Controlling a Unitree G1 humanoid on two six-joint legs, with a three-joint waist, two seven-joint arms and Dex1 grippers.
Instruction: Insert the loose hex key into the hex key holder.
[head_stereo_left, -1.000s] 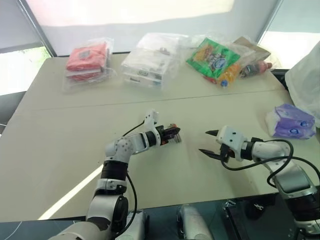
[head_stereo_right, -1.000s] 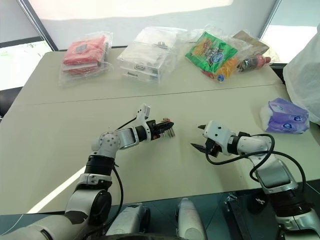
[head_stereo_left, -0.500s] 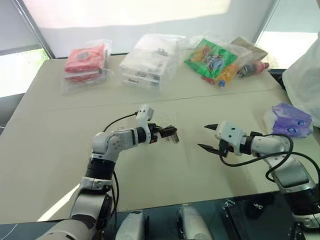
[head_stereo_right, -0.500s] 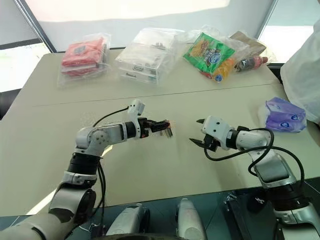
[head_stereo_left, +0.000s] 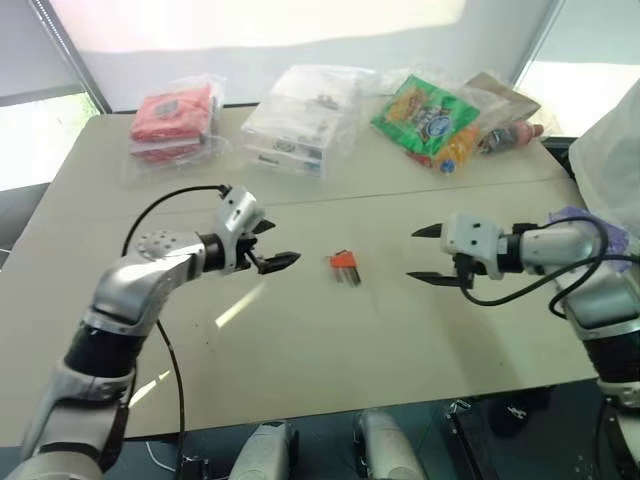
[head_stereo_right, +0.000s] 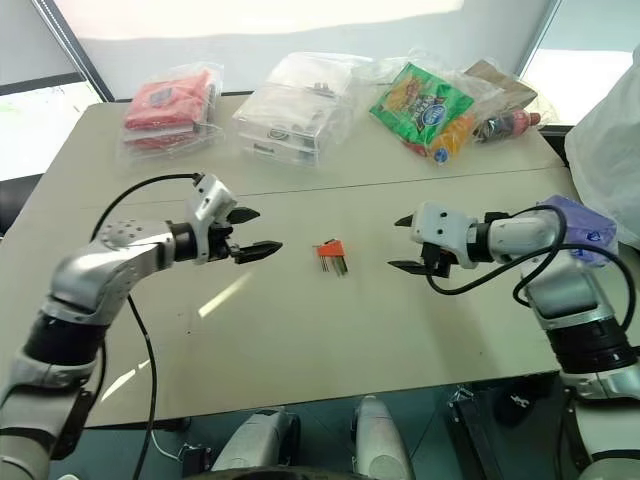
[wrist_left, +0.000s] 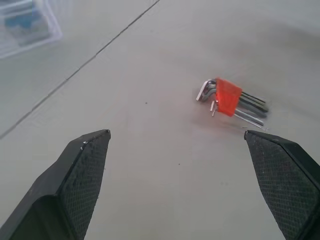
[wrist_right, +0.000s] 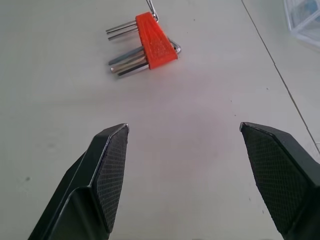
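**Ana:** Hex key holder (head_stereo_left: 343, 262) first: it lies flat on the table (head_stereo_left: 300, 340), between the two grippers and clear of both, with its metal keys fanned out on the tabletop. Nothing touches it.

**Ben:** And the loose hex key? I can't pick out a separate rod anywhere on the bare table.

**Ana:** Nor can I. From the left wrist view, every key I see sits at the red block, bent ends on one side, long shanks on the other. Whether one of them is merely resting there or is fully seated, I cannot tell.

**Ben:** Grippers?

**Ana:** The left gripper (head_stereo_left: 268, 250) hangs above the table beside the holder, fingers spread wide and empty. The right gripper (head_stereo_left: 423, 254) hovers on the other side, also spread, holding nothing.

**Ben:** So which step is it?

**Ana:** My reading is the end of the job: the set is put down and both hands are off it. The insertion looks done or nearly done.

**Ben:** And if it isn't?

**Ana:** Then the next move calls for one gripper pinning the red block while the other presses the stray key home along its slot.
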